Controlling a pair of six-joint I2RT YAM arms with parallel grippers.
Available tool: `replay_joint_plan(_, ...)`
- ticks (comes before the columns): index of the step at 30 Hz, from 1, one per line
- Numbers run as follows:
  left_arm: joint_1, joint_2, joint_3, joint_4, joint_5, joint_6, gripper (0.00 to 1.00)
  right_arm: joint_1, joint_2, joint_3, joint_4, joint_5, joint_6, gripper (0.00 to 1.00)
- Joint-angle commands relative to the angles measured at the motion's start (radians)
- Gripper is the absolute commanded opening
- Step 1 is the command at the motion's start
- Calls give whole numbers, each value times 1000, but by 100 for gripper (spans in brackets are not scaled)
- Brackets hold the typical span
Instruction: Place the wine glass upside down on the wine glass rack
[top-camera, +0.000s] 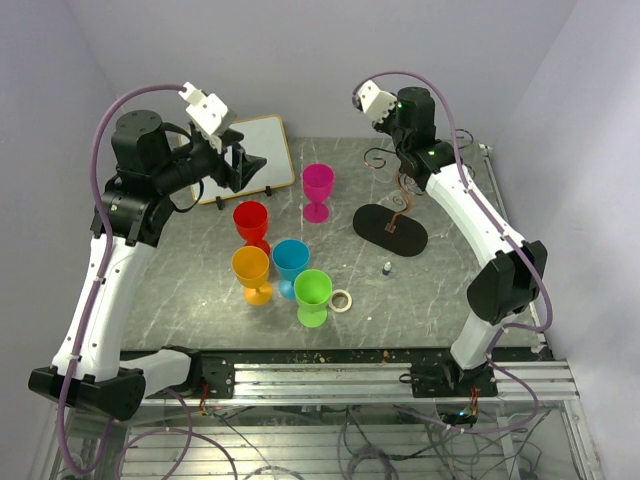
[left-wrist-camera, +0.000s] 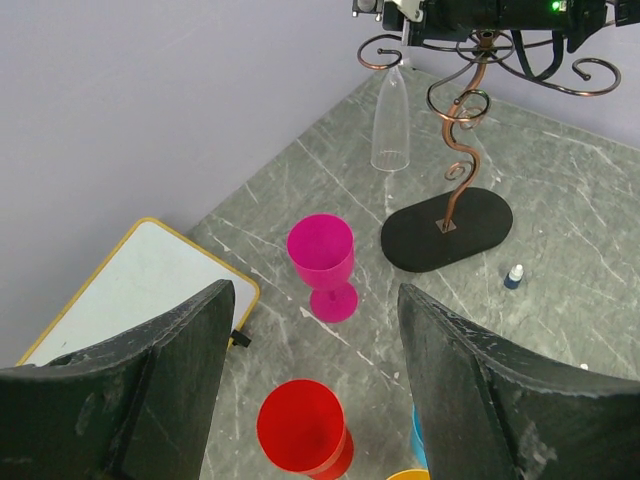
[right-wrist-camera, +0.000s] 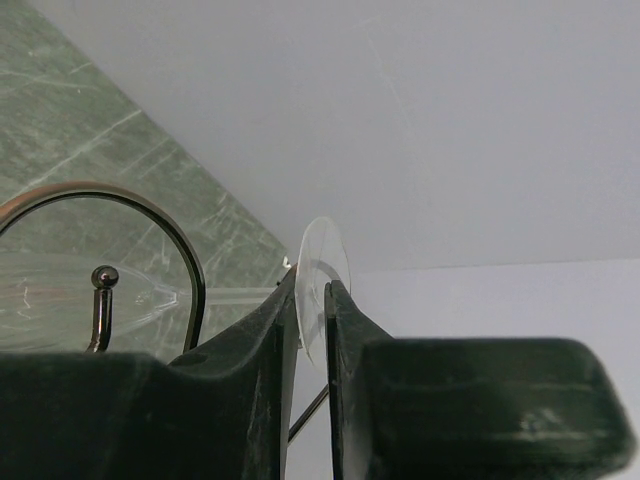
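Right gripper (right-wrist-camera: 312, 296) is opening around the thin round foot of the clear wine glass (left-wrist-camera: 390, 122), fingers apart on either side of the disc, bottom centre of the right wrist view. The glass hangs upside down, mouth facing the table, upper middle of the left wrist view. It sits right at the leftmost curled hook of the wine glass rack (left-wrist-camera: 462, 150), with its foot up at hook-arm level. Can't tell if the foot actually sits in the hook. In the right wrist view a curved hook arm with a ball tip crosses in front of the glass bowl, lower left. The rack's black oval base (top-camera: 392, 231) lies right of centre in the top view, on the grey marbled table (top-camera: 200, 280). Left gripper (left-wrist-camera: 315, 295) is spread wide and holds nothing, raised over the upper left of the top view near a white board with a yellow frame (top-camera: 262, 148). Magenta goblet (top-camera: 318, 187) stands upright left of the rack base. Red (top-camera: 250, 222), orange (top-camera: 250, 270), blue (top-camera: 290, 262) and green (top-camera: 312, 293) goblets cluster at lower centre. Tape roll (top-camera: 341, 300) is just beside the green goblet. A small bottle (top-camera: 386, 268) stands below the base.
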Motion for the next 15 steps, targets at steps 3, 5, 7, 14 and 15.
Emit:
replay_joint_plan(3,-5,-22,-9,-1,1,26,77,11,-40,-14,-15,-3,27,17)
replay_joint_plan(5,-5,-25,-17,7,2,21,77,13,-41,-13,-19,-1,26,17)
replay_joint_plan(7,-5,-28,-22,5,5,24,77,15,-42,-10,-21,0,26,17)
replay_joint_plan(14,-4,-31,-25,0,5,36,78,19,-47,-5,-30,3,30,16)
replay_joint_plan(15,-5,-32,-25,-5,6,43,78,20,-49,-6,-31,1,32,16)
